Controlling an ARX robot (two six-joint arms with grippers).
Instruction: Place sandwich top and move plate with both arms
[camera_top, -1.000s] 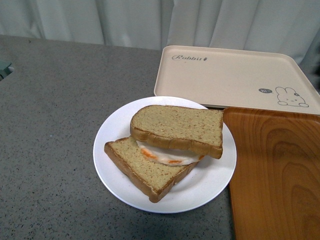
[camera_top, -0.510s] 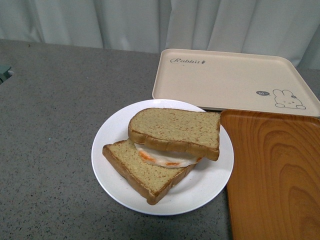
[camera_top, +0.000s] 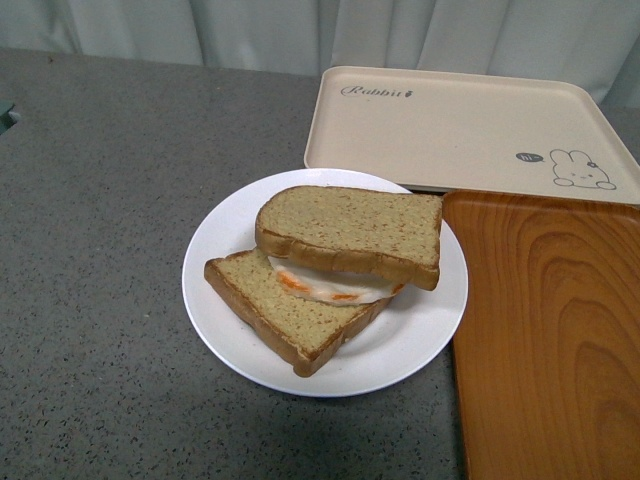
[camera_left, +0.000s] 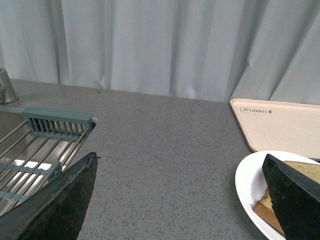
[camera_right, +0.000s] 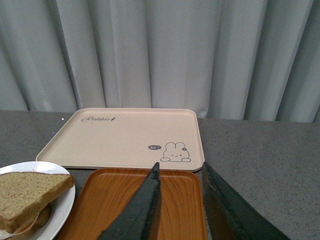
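Finding the sandwich top (camera_top: 350, 232) laid askew over the fried egg (camera_top: 318, 288) and the lower bread slice (camera_top: 285, 315), all stacked on the plate (camera_top: 215, 300) on the grey counter (camera_top: 100, 250). Noting the plate's rim just beside the wooden tray (camera_top: 550, 340) and close in front of the rabbit tray (camera_top: 450, 130).

From the left wrist: seeing the left gripper (camera_left: 179, 157) spread wide, grasping nothing. 1 finger (camera_left: 295, 200) stands in front of the plate (camera_left: 247, 180) and hides part of the sandwich top (camera_left: 307, 170), with the other toward the sink rack (camera_left: 57, 125). That finger does not touch the plate.

From the right wrist: seeing the right gripper (camera_right: 180, 167) released, its 2 fingers a narrow gap apart and holding nothing. Hanging over the wooden tray (camera_right: 110, 185), with the plate (camera_right: 62, 212) and sandwich top (camera_right: 27, 190) off to 1 side, apart from it.

Against 0.5 s ago: finding the whole front scene higher in the frame, plate, bread and both trays alike. Keeping the same places relative to each other.
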